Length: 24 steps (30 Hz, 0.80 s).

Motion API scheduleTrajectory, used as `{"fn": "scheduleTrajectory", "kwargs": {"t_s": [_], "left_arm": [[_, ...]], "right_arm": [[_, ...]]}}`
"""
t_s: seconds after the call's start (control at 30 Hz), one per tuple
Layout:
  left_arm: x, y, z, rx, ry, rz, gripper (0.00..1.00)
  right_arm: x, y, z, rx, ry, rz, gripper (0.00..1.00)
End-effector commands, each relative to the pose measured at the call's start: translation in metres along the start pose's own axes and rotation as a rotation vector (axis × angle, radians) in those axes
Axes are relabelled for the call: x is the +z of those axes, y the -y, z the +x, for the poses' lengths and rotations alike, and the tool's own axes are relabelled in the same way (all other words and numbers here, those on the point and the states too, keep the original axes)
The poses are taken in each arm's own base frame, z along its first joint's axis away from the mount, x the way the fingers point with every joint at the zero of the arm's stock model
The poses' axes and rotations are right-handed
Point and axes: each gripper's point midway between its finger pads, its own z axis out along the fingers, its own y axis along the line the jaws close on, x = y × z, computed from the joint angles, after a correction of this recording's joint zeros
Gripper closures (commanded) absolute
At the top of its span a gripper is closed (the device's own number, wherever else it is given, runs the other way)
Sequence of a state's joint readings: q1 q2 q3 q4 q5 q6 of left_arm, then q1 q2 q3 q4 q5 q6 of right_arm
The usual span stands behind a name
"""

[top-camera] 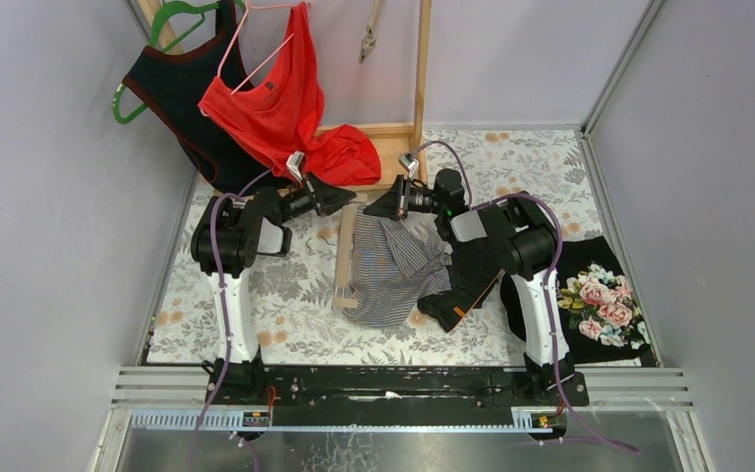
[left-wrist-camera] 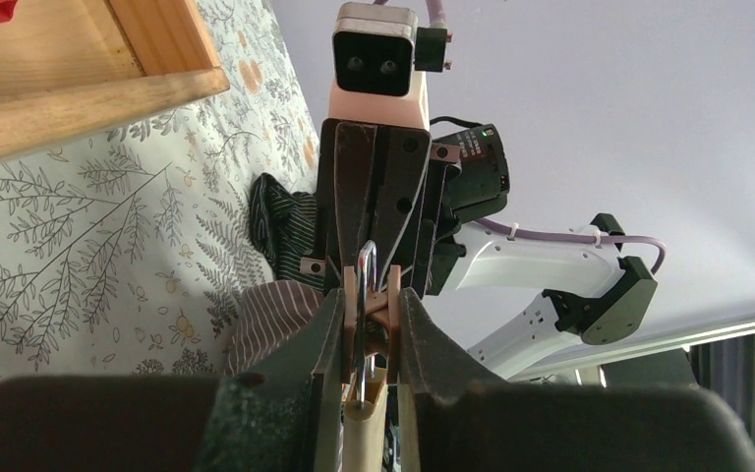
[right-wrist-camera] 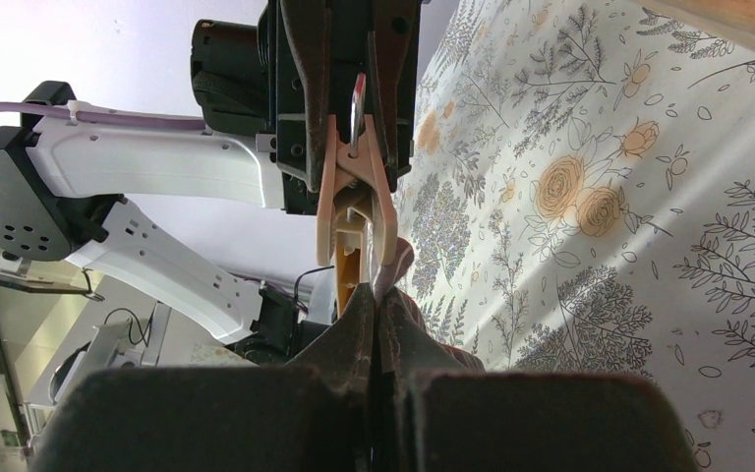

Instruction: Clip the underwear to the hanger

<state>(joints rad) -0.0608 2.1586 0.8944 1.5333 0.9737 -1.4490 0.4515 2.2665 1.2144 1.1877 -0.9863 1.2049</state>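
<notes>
On the floral worktop (top-camera: 285, 295), the striped underwear (top-camera: 388, 261) lies heaped against the wooden hanger (top-camera: 344, 258), with a black garment (top-camera: 467, 280) at its right side. Beyond, the right end effector (right-wrist-camera: 378, 315), pressed together, pinches the underwear's edge close to the hanger's clip (right-wrist-camera: 330, 192). The left end effector (left-wrist-camera: 371, 313) squeezes that clip's handles. A red garment (top-camera: 280, 103) hangs behind.

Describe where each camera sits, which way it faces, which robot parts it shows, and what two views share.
Top external: above and behind the robot, looking down at the table; both arms show.
Left wrist: on the left arm, looking past the left claw at the right arm.
Right wrist: on the right arm, looking past the right claw at the left arm.
Shared: both wrist views show the wooden clip.
</notes>
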Motion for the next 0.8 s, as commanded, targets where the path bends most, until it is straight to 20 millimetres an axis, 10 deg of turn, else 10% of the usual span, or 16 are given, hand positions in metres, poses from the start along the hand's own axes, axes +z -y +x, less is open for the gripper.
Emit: {"fn": "scheduleTrajectory", "kwargs": {"t_s": [0.0,0.77], "left_arm": [[-0.001,0.02,0.007,0.098,-0.025,0.056,1.0],[-0.001,0.004,0.015,0.067,-0.036,0.034,1.0]], "right_arm": [[0.0,-0.022,-0.017,-0.091,0.016,-0.061,1.0],[-0.009,-0.032,-0.027,-0.119,0.034,-0.078,1.0]]}}
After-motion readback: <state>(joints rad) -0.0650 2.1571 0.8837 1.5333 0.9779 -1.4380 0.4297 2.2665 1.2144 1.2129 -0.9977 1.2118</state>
